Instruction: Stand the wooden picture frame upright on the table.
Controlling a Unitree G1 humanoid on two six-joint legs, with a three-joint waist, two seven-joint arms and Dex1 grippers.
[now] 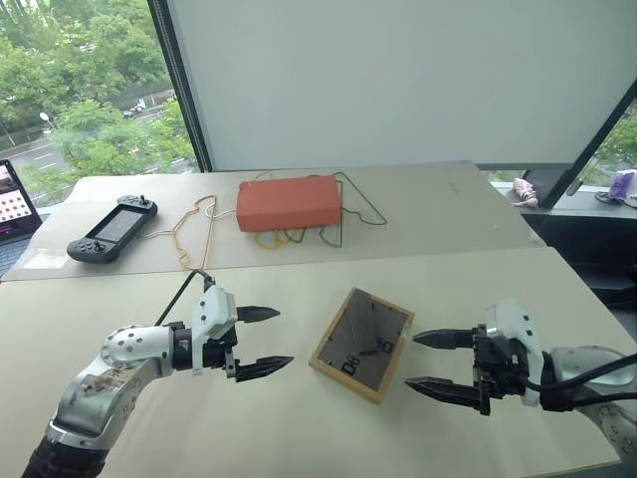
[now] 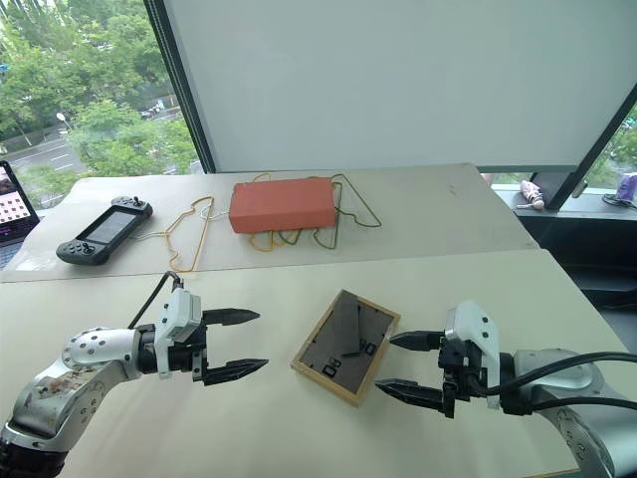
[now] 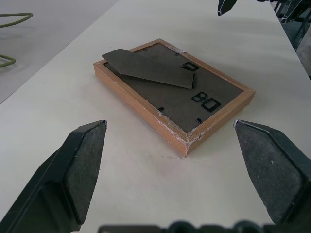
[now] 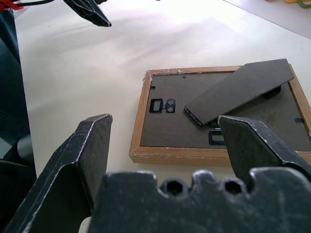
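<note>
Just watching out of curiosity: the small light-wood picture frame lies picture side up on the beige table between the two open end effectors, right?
Not quite: the small light-wood picture frame lies face down, its dark grey back and stand flap up, as the left wrist view shows.

The two eye views look forward and down from the robot's head over the table (image 1: 299, 428), taking in its near and far sections and the windows beyond. They share almost the whole scene, slightly offset sideways. The left wrist view sits low and close, facing right across the frame (image 3: 175, 92). The right wrist view, equally low and close, faces left over the same frame. Each wrist view catches the opposite gripper's fingertips beyond it.
</note>
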